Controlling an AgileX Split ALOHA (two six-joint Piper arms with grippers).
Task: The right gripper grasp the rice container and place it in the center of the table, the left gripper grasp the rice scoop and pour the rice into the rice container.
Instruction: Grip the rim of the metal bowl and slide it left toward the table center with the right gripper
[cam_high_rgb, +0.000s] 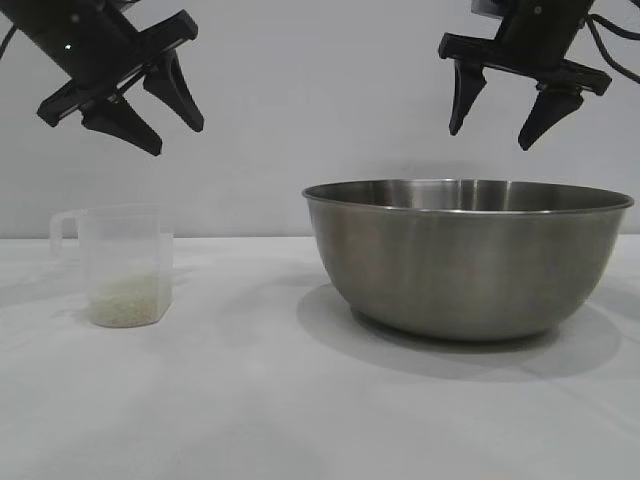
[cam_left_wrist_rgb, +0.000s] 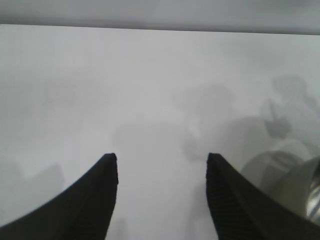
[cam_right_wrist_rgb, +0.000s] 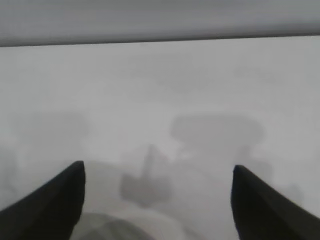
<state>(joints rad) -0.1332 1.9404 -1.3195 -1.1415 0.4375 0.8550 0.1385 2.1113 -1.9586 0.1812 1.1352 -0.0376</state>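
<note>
The rice container (cam_high_rgb: 468, 255), a large steel bowl, stands on the white table (cam_high_rgb: 250, 400) at the right. The rice scoop (cam_high_rgb: 122, 264), a clear plastic cup with its handle to the left, stands at the left with a small heap of rice (cam_high_rgb: 126, 300) in its bottom. My left gripper (cam_high_rgb: 176, 138) hangs open and empty above the scoop. My right gripper (cam_high_rgb: 489, 140) hangs open and empty above the bowl's right half. In the left wrist view my left gripper (cam_left_wrist_rgb: 161, 160) is open over bare table, with the bowl's rim (cam_left_wrist_rgb: 310, 192) at the edge.
A plain grey wall (cam_high_rgb: 320, 100) stands behind the table. In the right wrist view my right gripper (cam_right_wrist_rgb: 158, 170) is open above the table, with the bowl's rim (cam_right_wrist_rgb: 107, 227) at the picture's lower edge.
</note>
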